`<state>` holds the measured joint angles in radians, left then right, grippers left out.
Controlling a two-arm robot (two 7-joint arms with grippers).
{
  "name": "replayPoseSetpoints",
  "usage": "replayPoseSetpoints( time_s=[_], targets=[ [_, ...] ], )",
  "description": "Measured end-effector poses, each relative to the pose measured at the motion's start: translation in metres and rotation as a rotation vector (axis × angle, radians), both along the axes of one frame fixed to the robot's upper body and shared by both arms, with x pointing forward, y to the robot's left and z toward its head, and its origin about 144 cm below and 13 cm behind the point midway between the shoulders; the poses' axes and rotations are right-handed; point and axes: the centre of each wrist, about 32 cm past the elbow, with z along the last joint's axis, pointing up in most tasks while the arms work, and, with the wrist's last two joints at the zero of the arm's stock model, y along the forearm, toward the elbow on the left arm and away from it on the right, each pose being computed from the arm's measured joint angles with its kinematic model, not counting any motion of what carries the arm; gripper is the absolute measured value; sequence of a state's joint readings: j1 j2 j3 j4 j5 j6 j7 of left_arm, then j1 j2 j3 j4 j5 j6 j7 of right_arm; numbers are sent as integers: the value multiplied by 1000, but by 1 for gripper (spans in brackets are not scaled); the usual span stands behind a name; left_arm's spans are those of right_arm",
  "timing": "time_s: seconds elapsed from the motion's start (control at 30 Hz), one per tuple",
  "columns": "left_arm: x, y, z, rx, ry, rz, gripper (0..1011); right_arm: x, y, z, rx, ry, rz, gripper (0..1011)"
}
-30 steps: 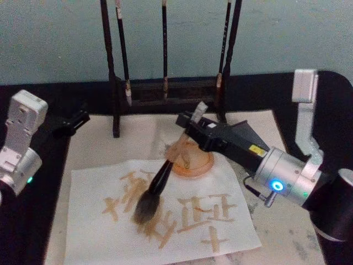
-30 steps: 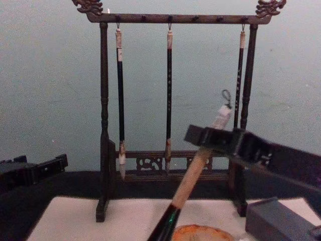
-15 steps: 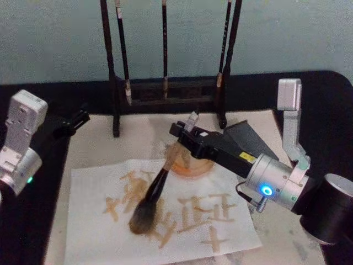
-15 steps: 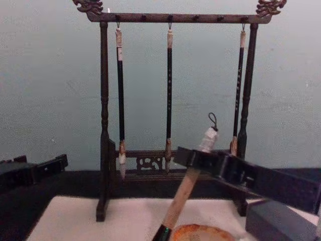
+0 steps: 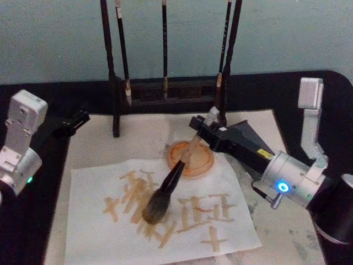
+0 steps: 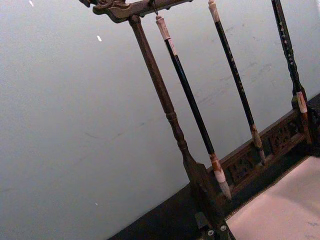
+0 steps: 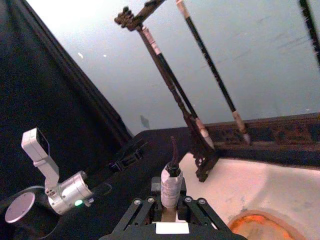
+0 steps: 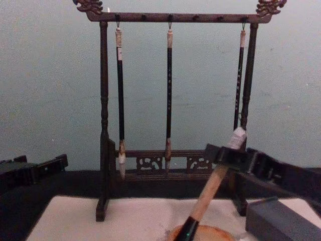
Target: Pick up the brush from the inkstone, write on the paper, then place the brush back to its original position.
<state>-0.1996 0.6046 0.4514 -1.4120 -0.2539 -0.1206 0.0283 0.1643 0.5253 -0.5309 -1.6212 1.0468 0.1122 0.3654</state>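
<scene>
**A:** Where is the brush point(image 5: 172, 180)?

**B:** It's slanted over the middle of the table point(image 5: 38, 238). The tan handle crosses above the small orange dish point(image 5: 205, 163). The bushy head is down on the paper point(image 5: 88, 234), nearer than the dish and to its left, among the brown strokes point(image 5: 216, 210). It looks to be touching the sheet, but I can't be sure of the contact.

**A:** Why is it tilted like that?

**B:** The right gripper point(image 5: 197, 130) reaches in from the right and is clamped on the upper handle, so the head trails down toward the near left. I'd guess the slant lets the tip drag across the sheet the way a writer's hand would.

**A:** What does the brush look like?

**B:** It has a thick wooden handle, a glossy black collar and a full grey-brown head. In the right wrist view a pale cap with a cord loop pokes out above the clamp.

**A:** What's around it?

**B:** The dish sits at the far edge of the paper. A grey block point(image 5: 247, 132) lies just to its right, behind the arm. The rack point(image 5: 165, 91) stands along the far side, and three thin brushes point(image 8: 169, 90) hang from it. The left gripper point(image 5: 71, 122) is parked at the far left, well apart.

**A:** How far along is the task?

**B:** I'd say it's in the writing step. Putting the brush back on the dish is not yet done.
</scene>
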Motion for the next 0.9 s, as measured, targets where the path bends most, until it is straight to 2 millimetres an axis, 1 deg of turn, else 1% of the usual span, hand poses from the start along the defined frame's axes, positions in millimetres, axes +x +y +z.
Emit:
replayPoseSetpoints(
  time_s=[0.53,0.63,0.8,0.9],
  targets=[
    [0,0,0,0,0,0,1000,-12,-31,-2,17,5,-65,164],
    [0,0,0,0,0,0,1002,-15,-40,-1,23,-4,-82,164],
    [0,0,0,0,0,0,1002,-17,-46,5,38,-28,-94,164],
    [0,0,0,0,0,0,1002,-17,-46,9,45,-42,-92,164]
  ],
)
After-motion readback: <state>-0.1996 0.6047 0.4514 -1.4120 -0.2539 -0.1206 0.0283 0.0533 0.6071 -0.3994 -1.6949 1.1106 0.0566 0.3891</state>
